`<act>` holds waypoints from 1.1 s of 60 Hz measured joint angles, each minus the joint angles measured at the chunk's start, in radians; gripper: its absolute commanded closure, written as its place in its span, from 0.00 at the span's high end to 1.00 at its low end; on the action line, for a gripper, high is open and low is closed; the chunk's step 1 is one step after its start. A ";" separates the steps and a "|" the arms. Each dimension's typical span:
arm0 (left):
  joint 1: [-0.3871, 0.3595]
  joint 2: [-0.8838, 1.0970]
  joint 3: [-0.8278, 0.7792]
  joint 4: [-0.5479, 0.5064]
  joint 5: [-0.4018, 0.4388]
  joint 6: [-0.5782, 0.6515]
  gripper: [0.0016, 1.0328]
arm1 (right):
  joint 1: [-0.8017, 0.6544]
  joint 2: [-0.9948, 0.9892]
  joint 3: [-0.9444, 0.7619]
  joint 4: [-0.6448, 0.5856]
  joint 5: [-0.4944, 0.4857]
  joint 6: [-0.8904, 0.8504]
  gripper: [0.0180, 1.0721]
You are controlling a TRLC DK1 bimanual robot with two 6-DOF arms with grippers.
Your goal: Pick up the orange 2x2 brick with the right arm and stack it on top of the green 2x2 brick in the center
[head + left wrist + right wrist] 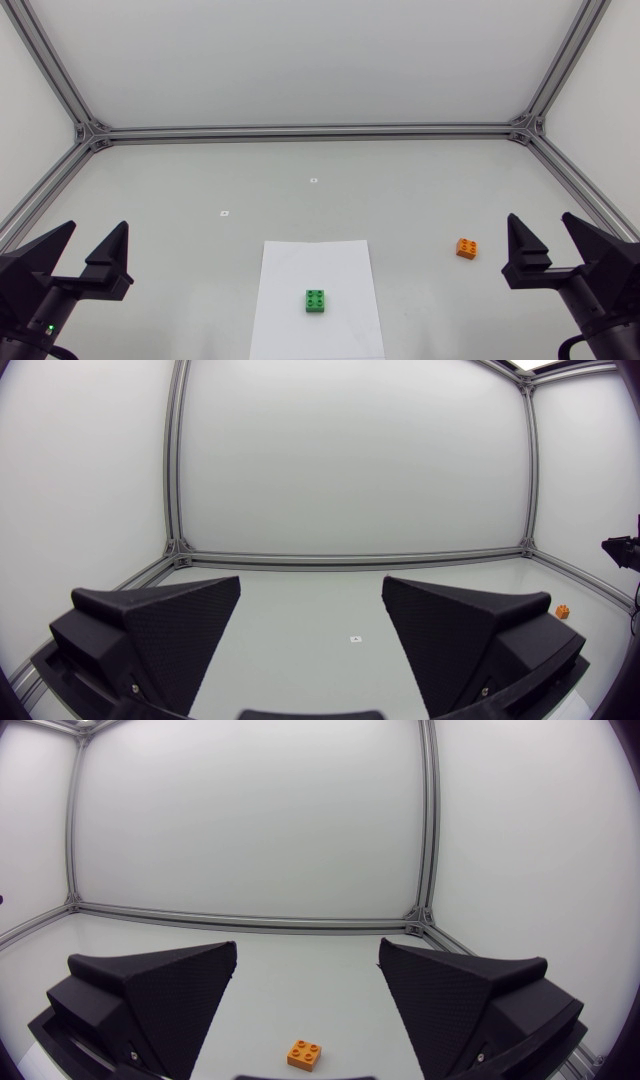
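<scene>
— On the white sheet (345,325), what do we have?
— The green brick (316,301). The orange brick (466,247) lies on the table (200,180), just ahead of our right gripper (541,222) (its jaws wide apart); our left gripper (96,228) stands with jaws apart too.

Bright, even light from overhead washes the pale table (180,250); shadows barely show, and frame rails (176,460) bow in wrist views.
</scene>
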 measured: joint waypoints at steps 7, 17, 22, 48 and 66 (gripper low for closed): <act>0.000 0.000 0.000 0.000 0.000 0.000 0.96 | 0.000 0.000 0.000 0.000 0.000 0.000 0.96; 0.000 0.000 0.000 0.000 0.000 0.000 0.96 | 0.000 0.000 0.000 0.000 0.000 0.000 0.96; 0.000 0.000 0.000 0.000 0.000 0.000 0.96 | 0.000 0.000 0.000 0.000 0.000 0.000 0.96; 0.000 0.000 0.000 0.000 0.000 0.000 0.96 | 0.000 0.064 0.149 -0.027 0.000 0.000 0.96; 0.000 0.000 0.000 0.000 0.000 0.000 0.96 | 0.001 0.371 0.388 -0.085 0.000 0.000 0.96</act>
